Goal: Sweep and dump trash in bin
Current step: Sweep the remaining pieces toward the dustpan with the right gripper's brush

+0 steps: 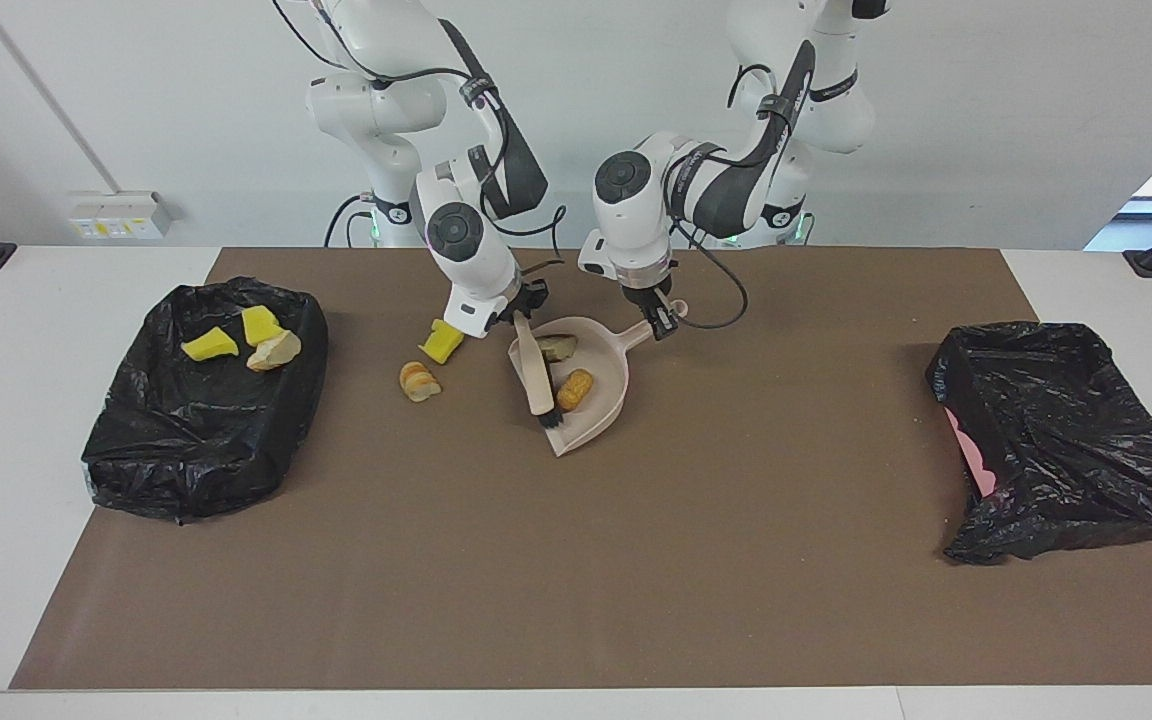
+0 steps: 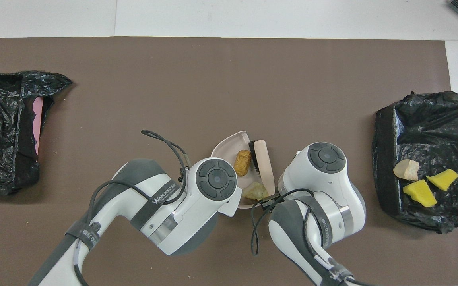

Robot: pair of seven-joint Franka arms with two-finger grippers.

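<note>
Right gripper: we are clamping our right gripper (image 1: 524, 312) on the handle of the beige hand brush with black bristles (image 1: 537, 378), just left of frame centre in the facing view, its bristle end lying inside the pan's mouth.
Left gripper: we are pinching our left gripper (image 1: 663, 322) onto the handle of the pale pink plastic dustpan (image 1: 608, 405), holding it low on the brown mat (image 1: 576, 560).
Trash in pan: we are holding two tan bread-like chunks (image 1: 574, 388) inside the dustpan.
Trash loose: we are leaving one yellow foam wedge (image 1: 442, 340) and one orange-tan bread piece (image 1: 419, 381) on the mat, left of the pan.
Trash binned: we are seeing two yellow wedges and one tan chunk (image 1: 273, 350) in the black-lined bin (image 1: 191, 455) at left of frame.
Other bin: we are leaving a second black-bagged bin (image 1: 1066, 450) at right of frame.
Risk: we are judging that pulling the brush back could drag the chunks out, and tilting the pan's mouth downward while lifting could spill them.
</note>
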